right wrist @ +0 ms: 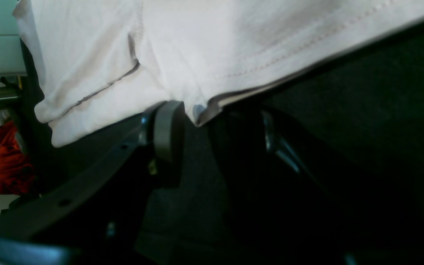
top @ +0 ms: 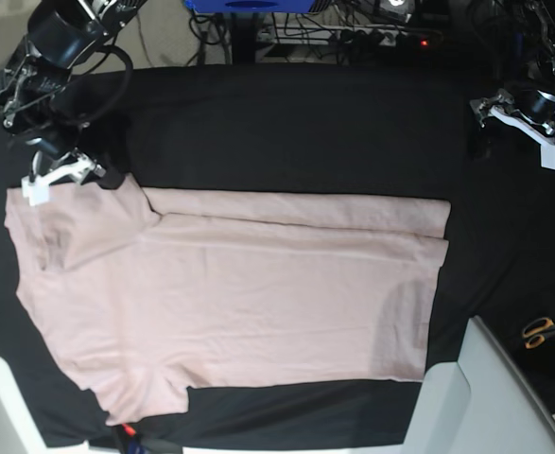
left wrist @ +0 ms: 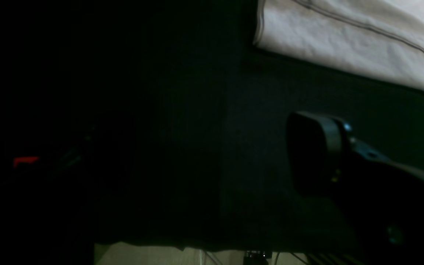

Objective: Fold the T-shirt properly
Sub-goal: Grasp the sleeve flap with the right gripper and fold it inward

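The pale pink T-shirt [top: 239, 293] lies flat on the black table cover [top: 305, 123], collar end toward the left, with its far long side folded inward as a strip. My right gripper [top: 60, 178] is at the far-left sleeve. In the right wrist view its fingers [right wrist: 168, 129] stand apart, and the sleeve's hemmed corner [right wrist: 201, 110] sits at their tips. My left gripper [top: 528, 128] hovers over bare black cover at the far right, apart from the shirt. The left wrist view shows one finger [left wrist: 315, 154] and a shirt edge [left wrist: 344, 40] beyond it.
Orange-handled scissors [top: 540, 331] lie at the right edge. A pale grey block [top: 476, 397] stands at the near right corner. Cables and a power strip [top: 372, 28] run behind the table. Something red [right wrist: 2, 162] hangs off the table's side.
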You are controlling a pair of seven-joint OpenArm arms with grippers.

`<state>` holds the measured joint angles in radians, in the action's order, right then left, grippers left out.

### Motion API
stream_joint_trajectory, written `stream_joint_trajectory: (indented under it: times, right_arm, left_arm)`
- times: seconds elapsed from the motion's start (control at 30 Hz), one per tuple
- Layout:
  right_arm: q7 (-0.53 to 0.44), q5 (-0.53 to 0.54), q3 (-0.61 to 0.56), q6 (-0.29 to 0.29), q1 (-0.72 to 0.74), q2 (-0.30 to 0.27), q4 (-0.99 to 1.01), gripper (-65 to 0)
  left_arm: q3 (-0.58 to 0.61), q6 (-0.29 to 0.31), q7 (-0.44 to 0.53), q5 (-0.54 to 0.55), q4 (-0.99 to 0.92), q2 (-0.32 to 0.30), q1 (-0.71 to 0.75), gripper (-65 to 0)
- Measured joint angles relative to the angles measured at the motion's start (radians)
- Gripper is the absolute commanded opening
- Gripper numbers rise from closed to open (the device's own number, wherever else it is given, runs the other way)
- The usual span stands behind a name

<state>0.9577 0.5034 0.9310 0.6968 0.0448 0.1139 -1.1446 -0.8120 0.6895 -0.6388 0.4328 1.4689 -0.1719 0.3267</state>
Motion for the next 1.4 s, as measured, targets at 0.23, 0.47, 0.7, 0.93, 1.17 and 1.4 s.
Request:
stream_joint_trajectory:
  times: [0.23,0.47,0.7,0.93,1.17,1.4]
  right_arm:
    - [0.003,-0.006,-0.002,0.0,0.005,0.0,0.001,-41.4]
    - [0.014,-0.021,-0.003,-0.007,0.013,0.0,0.003,-64.4]
    - [0.074,-0.021,-0.047,-0.007,0.029,0.0,0.001,-64.4]
    - [0.083,-0.022,-0.048,-0.007,0.06,-0.001,0.001,-64.4]
    - [0.096,-0.029,-0.133,-0.007,0.119,-0.029,0.001,-64.4]
    - [0.095,-0.031,-0.211,-0.008,0.188,-0.034,0.002,-64.4]
  left_arm:
    - [-0.005,0.0,0.0,-0.007,0.0,0.0,0.0,-2.3]
    - [-0.005,0.0,0.0,-0.007,0.0,0.0,-0.002,-2.3]
    - [-0.005,0.0,0.002,-0.006,-0.008,0.0,-0.003,-2.3]
    - [-0.006,0.0,0.002,-0.008,-0.062,0.0,-0.008,-2.3]
    - [-0.005,0.0,0.003,-0.007,-0.061,0.0,-0.008,-2.3]
    - [-0.006,0.0,0.003,-0.008,-0.061,0.0,-0.008,-2.3]
